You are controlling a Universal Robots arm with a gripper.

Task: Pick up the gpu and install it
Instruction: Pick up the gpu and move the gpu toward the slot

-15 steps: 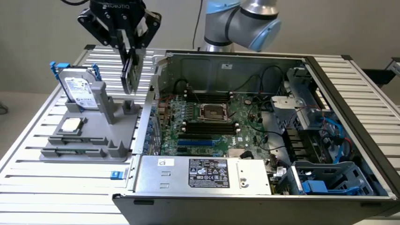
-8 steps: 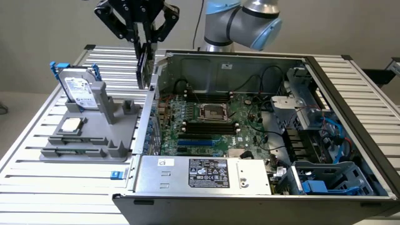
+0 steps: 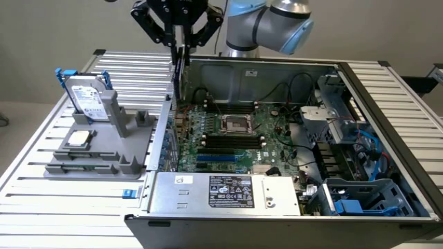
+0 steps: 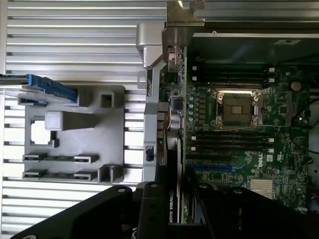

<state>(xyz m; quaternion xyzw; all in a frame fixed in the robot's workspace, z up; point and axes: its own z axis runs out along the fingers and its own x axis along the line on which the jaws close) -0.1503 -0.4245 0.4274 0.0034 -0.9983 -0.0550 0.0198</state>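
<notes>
Tool [image 3: 181,45] up high at the back of the exterior view, jaws clamped on the gpu [image 3: 180,70], and the card hangs edge-on, a thin dark blade pointing straight down at the rear corner of the open computer case [image 3: 387,220]. So the pickup looks done, and the gray holder [image 3: 97,158] on the tabletop [image 3: 41,199] keeps just the hard drive [image 3: 90,98] with its blue frame, the square silver processor chip [image 3: 78,137] and two memory sticks. Installation, though, is not yet done: the card is in the air above the motherboard [image 3: 229,132], clear of the blue slots [image 3: 215,155], nothing seated. From the wrist view the tool [image 4: 174,201] grips the gpu [image 4: 172,211] along its length, silver end bracket [image 4: 175,37] leading toward the case wall, roughly in line with the slot side of the board. Writing now: "NVIDIA QUAD…" runs along the card's edge, the rest hidden by the fingers, and "DELL" is printed white on the green board [image 4: 259,160]. The power supply's label [image 3: 231,191] is too small to read.
</notes>
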